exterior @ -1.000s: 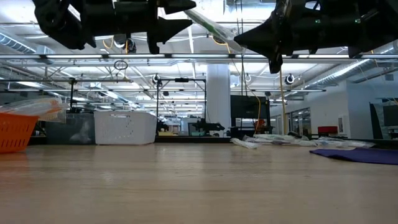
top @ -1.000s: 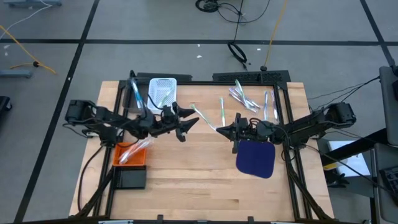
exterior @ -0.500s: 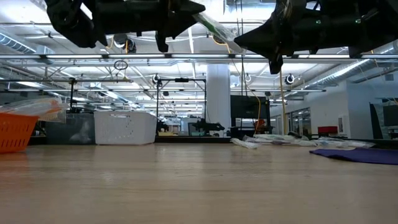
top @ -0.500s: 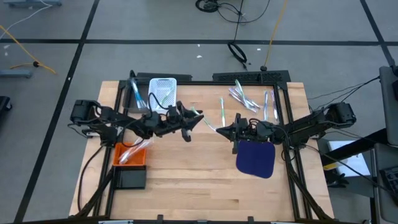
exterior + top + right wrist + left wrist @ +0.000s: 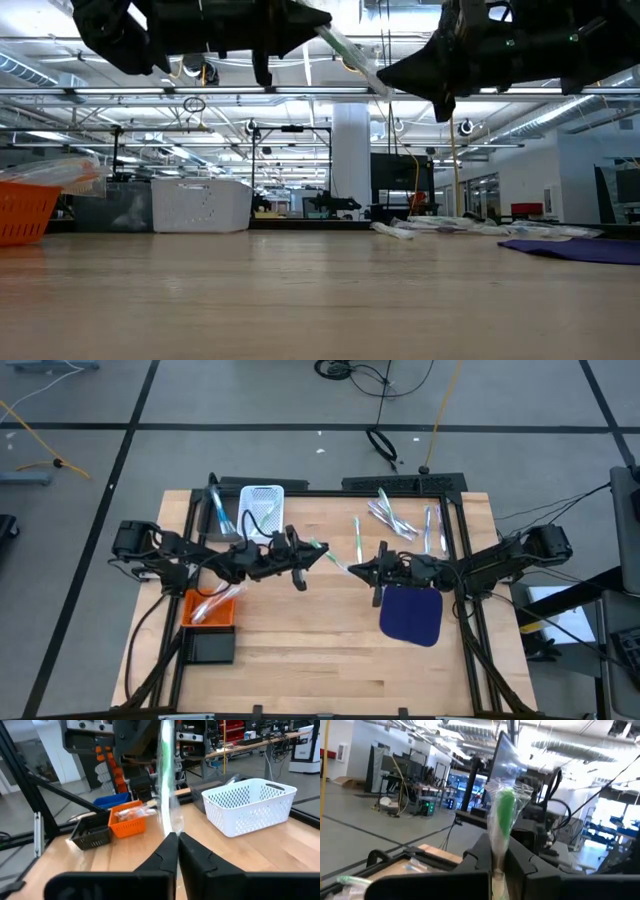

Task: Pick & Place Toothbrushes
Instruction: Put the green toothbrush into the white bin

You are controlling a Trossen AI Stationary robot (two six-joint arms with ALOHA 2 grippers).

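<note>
Both tools point(image 5: 318, 550) point(image 5: 354, 569) on one wrapped toothbrush point(image 5: 335, 559)

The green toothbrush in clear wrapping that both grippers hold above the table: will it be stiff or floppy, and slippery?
The green toothbrush spans straight between the left gripper and right gripper without sagging, so probably stiff. Its clear wrapper looks glossy and loose, so it may slip inside a grip. It seems thin and light, likely easy to lift.
</note>
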